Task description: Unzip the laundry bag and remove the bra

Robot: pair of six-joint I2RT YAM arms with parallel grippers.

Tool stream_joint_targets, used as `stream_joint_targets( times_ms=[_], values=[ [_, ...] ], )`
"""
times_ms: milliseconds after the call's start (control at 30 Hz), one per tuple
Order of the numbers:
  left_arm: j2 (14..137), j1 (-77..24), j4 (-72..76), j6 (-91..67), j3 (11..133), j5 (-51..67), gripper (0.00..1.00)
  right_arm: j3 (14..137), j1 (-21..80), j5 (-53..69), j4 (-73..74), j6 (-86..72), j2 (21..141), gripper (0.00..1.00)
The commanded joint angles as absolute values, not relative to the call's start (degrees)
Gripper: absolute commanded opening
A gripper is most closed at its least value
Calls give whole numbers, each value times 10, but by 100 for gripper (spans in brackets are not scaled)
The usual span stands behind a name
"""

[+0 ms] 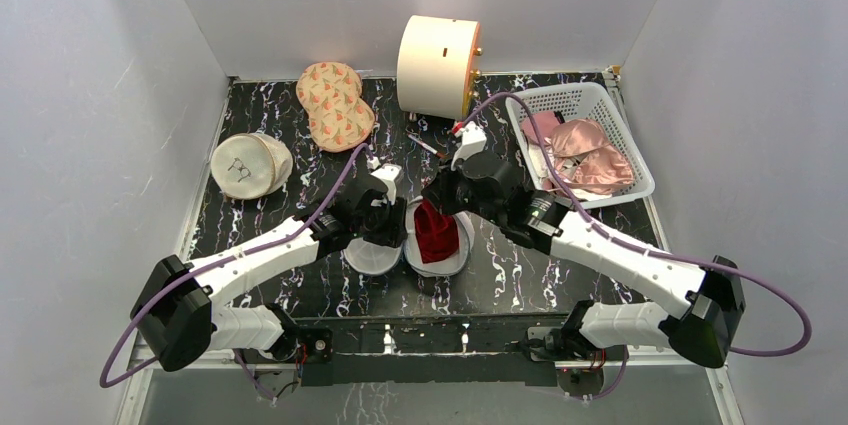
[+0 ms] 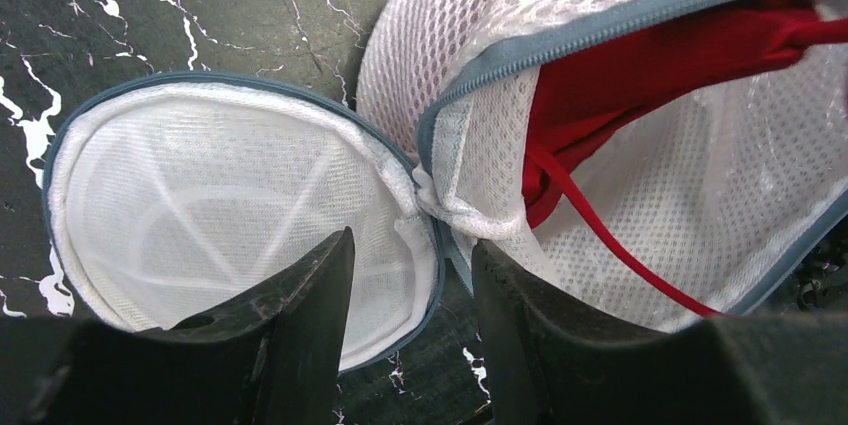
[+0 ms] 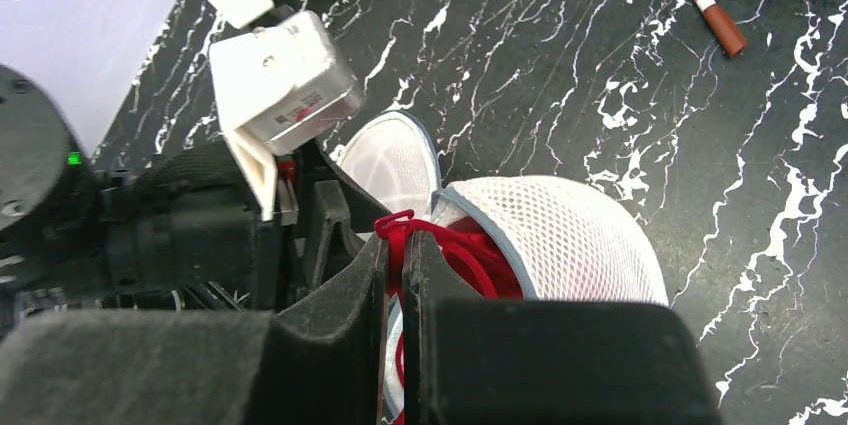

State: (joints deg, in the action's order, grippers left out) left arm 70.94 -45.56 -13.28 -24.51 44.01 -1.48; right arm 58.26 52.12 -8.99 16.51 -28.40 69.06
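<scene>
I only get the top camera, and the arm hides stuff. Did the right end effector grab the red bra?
Observer: Yes. In the right wrist view, the right end effector is shut on a strap of the bra.
Operator: Is the laundry bag all unzipped?
Observer: In the left wrist view, the laundry bag gapes, and its round lid lies flat beside it, joined at one small seam.
Operator: And the other one?
Observer: The left end effector sits over that seam, jaws apart.
</scene>
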Motion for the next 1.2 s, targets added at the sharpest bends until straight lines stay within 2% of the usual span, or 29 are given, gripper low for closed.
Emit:
stream_joint_targets(
  times_ms=[0, 300, 533, 633, 800, 933, 1033, 1167],
  values=[
    [694, -457, -131, -245, 433, -18, 46, 619, 523, -83, 135, -288, 645, 0],
    [696, -457, -127, -247, 435, -13, 46, 606, 523, -96, 90, -292, 585, 0],
    [671, -457, -144, -241, 443, -25, 47, 584, 523, -103, 107, -301, 604, 0],
    [653, -457, -152, -239, 452, -30, 55, 580, 523, -111, 117, -302, 613, 0],
    [629, -449, -151, -258, 472, -44, 84, 574, 523, -105, 122, -303, 619, 0],
    [635, -398, -129, -266, 489, -3, 92, 569, 523, -92, 122, -304, 618, 0],
    [654, -346, -98, -271, 489, 72, 91, 566, 523, -87, 121, -305, 616, 0],
    [688, -320, -44, -264, 482, 166, 78, 569, 523, -80, 119, -303, 615, 0]
  ],
)
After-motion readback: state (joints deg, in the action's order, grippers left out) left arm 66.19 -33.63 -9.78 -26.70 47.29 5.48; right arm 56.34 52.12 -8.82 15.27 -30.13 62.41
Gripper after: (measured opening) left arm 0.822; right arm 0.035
